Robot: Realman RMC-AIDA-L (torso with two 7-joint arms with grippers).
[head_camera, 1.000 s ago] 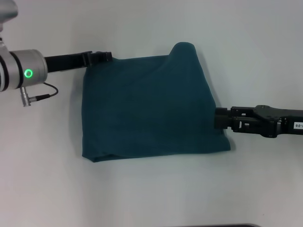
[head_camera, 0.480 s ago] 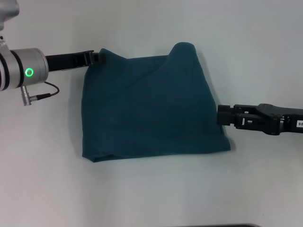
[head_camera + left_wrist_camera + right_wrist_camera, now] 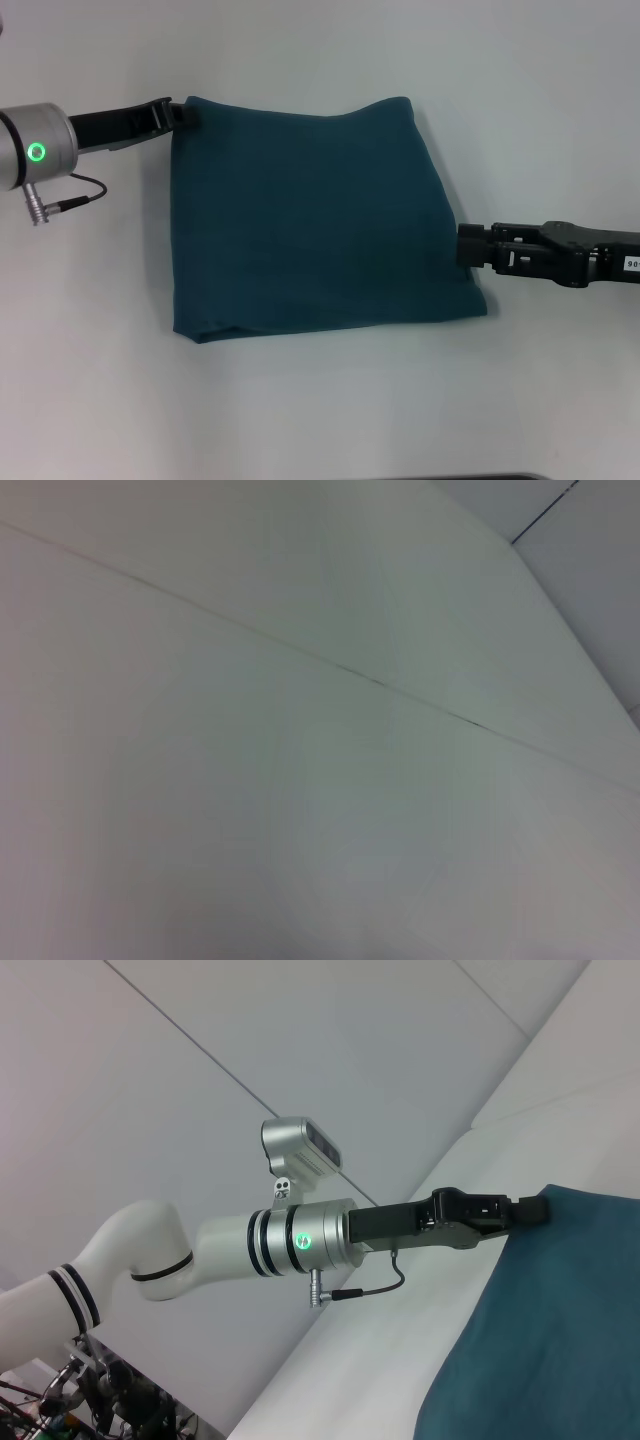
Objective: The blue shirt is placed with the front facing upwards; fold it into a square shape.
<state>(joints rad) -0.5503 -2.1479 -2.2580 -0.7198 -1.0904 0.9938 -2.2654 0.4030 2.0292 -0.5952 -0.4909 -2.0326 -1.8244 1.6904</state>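
Observation:
The blue shirt (image 3: 310,230) lies folded on the white table as a rough square, plain teal side up, with no letters or collar showing. My left gripper (image 3: 182,112) is shut on the shirt's far left corner and holds it stretched out low over the table. The right wrist view shows that gripper (image 3: 535,1210) at the corner of the shirt (image 3: 560,1330). My right gripper (image 3: 462,248) is open over the middle of the shirt's right edge, well above the cloth. The left wrist view shows only a pale surface.
The white table (image 3: 320,400) lies bare on all sides of the shirt. A dark table edge shows at the very front (image 3: 470,477). The left arm's grey wrist with a green light (image 3: 38,152) is at the far left.
My left gripper has pulled the shirt's far left corner outward to the left and farther away, flattening the hump on the far edge. My right gripper stayed above the right edge.

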